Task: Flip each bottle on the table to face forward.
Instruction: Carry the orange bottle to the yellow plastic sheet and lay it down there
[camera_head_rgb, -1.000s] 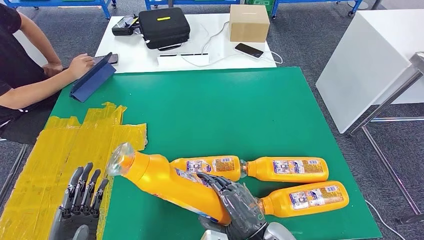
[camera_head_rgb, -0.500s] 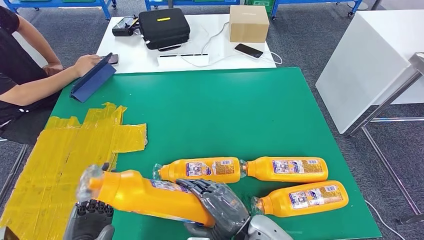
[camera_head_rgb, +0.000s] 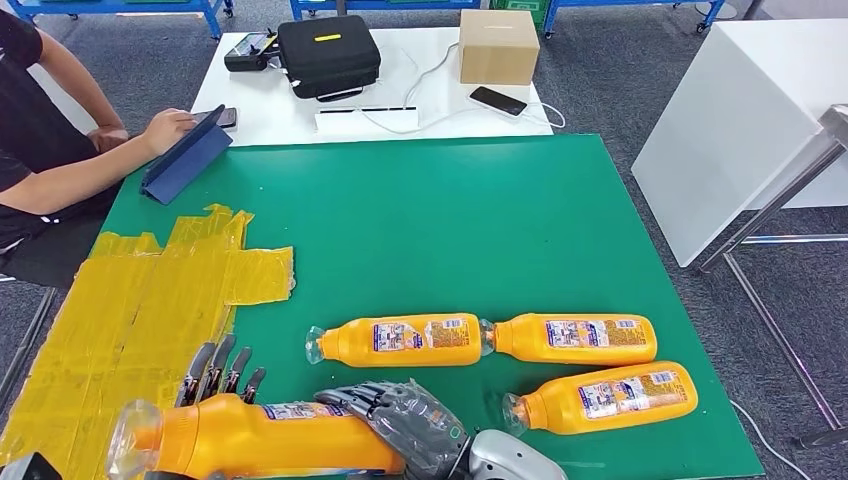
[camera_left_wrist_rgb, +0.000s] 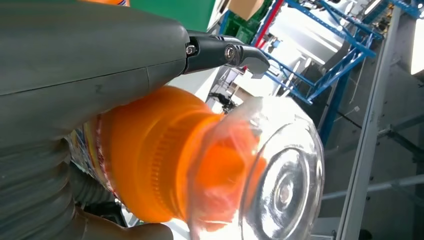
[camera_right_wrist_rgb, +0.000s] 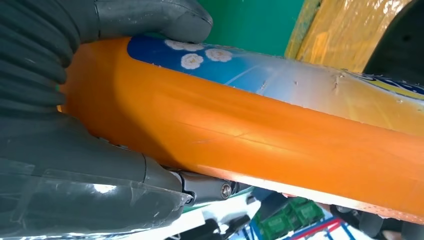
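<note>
Currently, all places are given relative to the green mat (camera_head_rgb: 450, 220).

Surroundings: three orange bottles lie on their sides near the mat's front edge — middle bottle (camera_head_rgb: 400, 340), right-rear bottle (camera_head_rgb: 570, 338), right-front bottle (camera_head_rgb: 600, 397); all show printed labels upward.
Yellow tape patch (camera_head_rgb: 130, 300): covers the mat's front-left part.
Beyond the mat's far edge: white table (camera_head_rgb: 280, 110) with a black case (camera_head_rgb: 327, 55), a cardboard box (camera_head_rgb: 497, 45) and a phone (camera_head_rgb: 497, 100).
Far-left corner: a seated person (camera_head_rgb: 40, 150) touches a blue tablet cover (camera_head_rgb: 185, 155).

Obstructions: right hand (camera_head_rgb: 410, 420) covers the held bottle's base end.
Hard to make out: the held bottle's label is partly hidden and cut by the frame edge; left hand's contact with the neck is unclear.

Held bottle (camera_head_rgb: 260, 440): orange body, clear cap at its left end, lying about level above the mat's front-left edge, over the tape.
Right hand state: fingers wrapped around the held bottle's body.
Left hand (camera_head_rgb: 222, 372): fingers rise behind the held bottle's neck; the left wrist view shows the thumb lying along the neck, but the hand is open and does not grip.
</note>
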